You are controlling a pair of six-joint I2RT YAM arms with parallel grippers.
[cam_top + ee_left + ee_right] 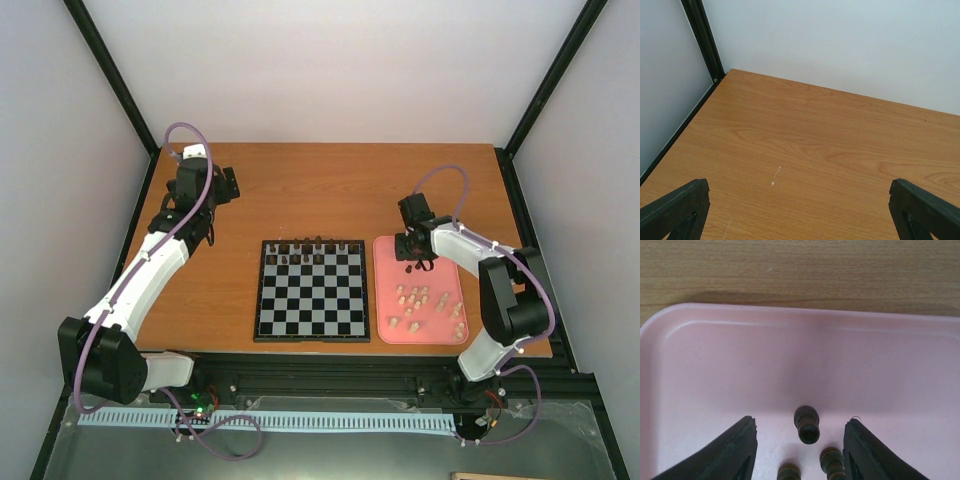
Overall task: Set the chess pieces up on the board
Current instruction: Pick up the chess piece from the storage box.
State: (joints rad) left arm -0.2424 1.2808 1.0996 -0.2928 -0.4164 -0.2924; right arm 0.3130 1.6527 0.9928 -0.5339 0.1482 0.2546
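1. Dark chess piece [807, 424] sits on pink tray [715, 365], centred between fingers of right tool [800, 422], length running along them.
2. Right tool spread, touching nothing; left tool [797, 182] spread over counter [815, 140], well apart.

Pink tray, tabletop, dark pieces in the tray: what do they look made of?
Pink rounded rectangular tray: likely moulded plastic, satin; uniform colour, soft rounded rim.
Orange-brown tabletop: wood grain, smooth low gloss; laminate, veneer or solid cannot be told.
Dark brown chess piece: ringed, turned-looking shape, slight sheen; varnished wood or plastic, unclear.
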